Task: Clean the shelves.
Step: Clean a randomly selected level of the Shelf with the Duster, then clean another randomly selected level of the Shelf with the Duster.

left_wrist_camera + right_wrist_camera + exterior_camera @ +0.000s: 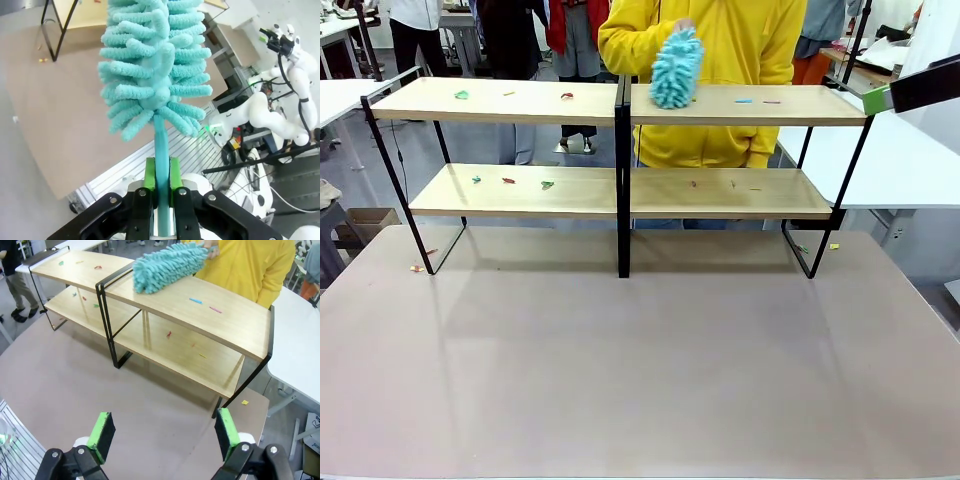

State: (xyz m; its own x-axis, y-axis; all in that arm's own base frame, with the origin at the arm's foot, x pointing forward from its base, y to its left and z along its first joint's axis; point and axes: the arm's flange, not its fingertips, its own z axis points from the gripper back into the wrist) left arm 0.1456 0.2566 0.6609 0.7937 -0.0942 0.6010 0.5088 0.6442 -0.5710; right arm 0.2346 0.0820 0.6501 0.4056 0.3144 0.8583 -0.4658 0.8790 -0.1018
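I'm clamping the duster (pixel 150 75) in the left pincer (pixel 162 172); right pincer (pixel 163 432) is gaping. Next I'm likely swinging it onto the littered shelves (pixel 235 325).

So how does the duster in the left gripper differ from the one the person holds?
The robot's duster is clamped by its handle in the left gripper; the person's duster is held by a hand. The robot's duster is clear of the shelves; the person's duster rests on the top shelf. Both are fluffy and teal.
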